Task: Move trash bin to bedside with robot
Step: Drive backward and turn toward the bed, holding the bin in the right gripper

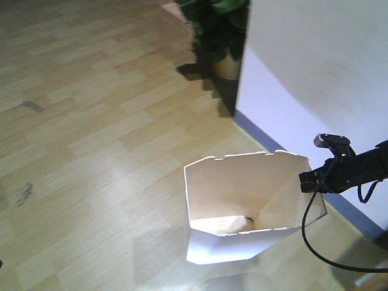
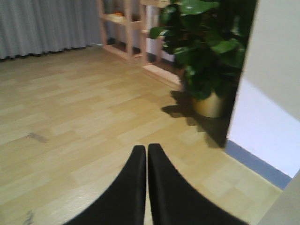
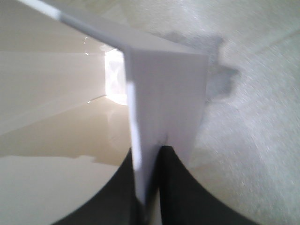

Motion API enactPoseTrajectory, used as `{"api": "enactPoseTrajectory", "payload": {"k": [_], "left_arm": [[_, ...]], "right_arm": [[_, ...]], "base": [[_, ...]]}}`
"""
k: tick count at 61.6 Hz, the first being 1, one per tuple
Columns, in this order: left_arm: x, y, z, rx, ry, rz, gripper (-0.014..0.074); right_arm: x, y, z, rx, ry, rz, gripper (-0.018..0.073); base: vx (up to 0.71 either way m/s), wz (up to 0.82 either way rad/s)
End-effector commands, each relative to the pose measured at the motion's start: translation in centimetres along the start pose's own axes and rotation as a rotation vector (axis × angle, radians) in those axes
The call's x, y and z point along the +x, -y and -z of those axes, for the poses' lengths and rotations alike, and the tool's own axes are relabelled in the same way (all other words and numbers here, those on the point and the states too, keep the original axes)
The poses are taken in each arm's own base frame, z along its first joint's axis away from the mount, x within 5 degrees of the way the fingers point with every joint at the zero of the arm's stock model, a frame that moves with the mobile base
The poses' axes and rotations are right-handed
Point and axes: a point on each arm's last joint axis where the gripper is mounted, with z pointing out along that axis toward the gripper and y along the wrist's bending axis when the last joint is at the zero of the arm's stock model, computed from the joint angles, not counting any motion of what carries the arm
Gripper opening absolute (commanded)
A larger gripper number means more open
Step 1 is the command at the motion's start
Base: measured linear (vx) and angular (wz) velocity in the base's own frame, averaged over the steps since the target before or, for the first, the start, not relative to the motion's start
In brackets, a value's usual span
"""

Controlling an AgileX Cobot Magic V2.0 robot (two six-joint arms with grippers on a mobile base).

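Above the pale wood-plank floor point(image 1: 91, 121), low in the front view, hangs the trash bin point(image 1: 242, 188), a white thin-walled container with its mouth open to the camera and a cream-looking inside.

At the bin's right rim the right gripper point(image 1: 306, 180) is clamped onto the bin's wall. Its slim black arm point(image 1: 357, 167) reaches in from the bin's right, and a black cable point(image 1: 309, 236) loops down just beside the bin's right wall. In the right wrist view, the two black fingers point(image 3: 178, 187) sit on either side of the bin's white edge, one inside and one outside, pinching it.

Beyond the bin's right rear corner rises a white wall point(image 1: 315, 60) with a blue-grey skirting strip point(image 1: 257, 133) along its foot. Well behind the bin, past the end of that wall, is a dark-leaved potted plant point(image 1: 219, 30) in a yellowish pot point(image 1: 229, 66).

The left gripper point(image 2: 146, 147) is apart from the bin and clenched on nothing, its fingertips meeting. Its camera looks past them to the plant, a wooden shelf unit point(image 2: 126, 28) and a grey curtain point(image 2: 42, 23).
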Motion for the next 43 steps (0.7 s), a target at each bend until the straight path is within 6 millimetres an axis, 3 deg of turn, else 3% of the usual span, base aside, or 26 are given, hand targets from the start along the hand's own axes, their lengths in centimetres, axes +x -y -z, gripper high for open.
{"api": "enactPoseTrajectory", "payload": {"k": [1, 22, 43], "left_arm": [[0.2, 0.01, -0.16, 0.01, 0.056, 0.016, -0.0006], [0.2, 0.01, -0.16, 0.01, 0.056, 0.016, -0.0006], [0.2, 0.01, -0.16, 0.01, 0.056, 0.016, -0.0006]], "right_arm": [[-2.06, -2.33, 2.64, -0.164, 0.092, -0.031, -0.0004], [-2.06, -2.33, 2.64, -0.164, 0.092, -0.031, -0.0004], [-2.06, -2.33, 2.64, -0.164, 0.091, -0.031, -0.0004]], "base": [[0.12, 0.71], [0.14, 0.67], [0.19, 0.45]]}}
